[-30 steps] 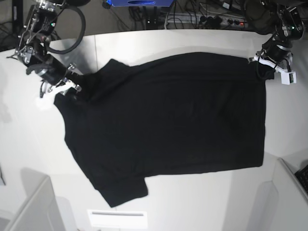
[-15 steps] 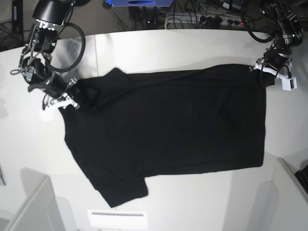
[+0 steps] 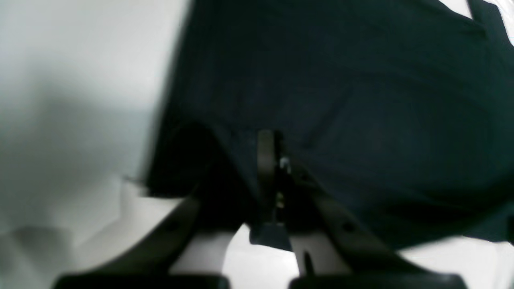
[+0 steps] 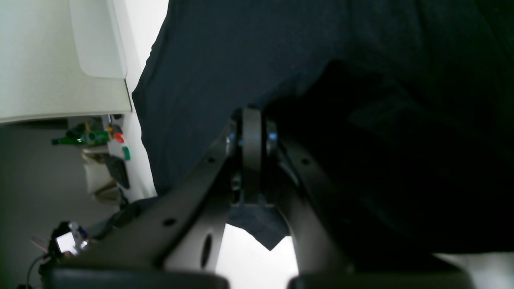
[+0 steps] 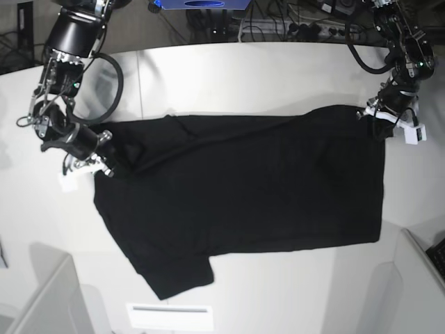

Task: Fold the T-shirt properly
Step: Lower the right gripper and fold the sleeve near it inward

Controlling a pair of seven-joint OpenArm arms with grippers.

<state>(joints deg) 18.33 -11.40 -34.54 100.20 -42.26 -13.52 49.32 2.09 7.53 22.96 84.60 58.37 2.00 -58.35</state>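
I'm carrying the near edge of the T-shirt (image 5: 243,188) away from me above the table (image 5: 229,66); it's come down a little in the last second. Left gripper (image 5: 379,120) and right gripper (image 5: 104,156) are both clamped tight on cloth, shirt held up off the table between them

Bright, even overhead light; left wrist view blurred.

Bare counter (image 5: 229,76) along the top of the frame and down the left side – room to pass there. T-shirt (image 5: 243,202) fills the centre. Raised grey panels (image 5: 49,299) block the lower left and lower right corners – cable clutter beyond the top edge.
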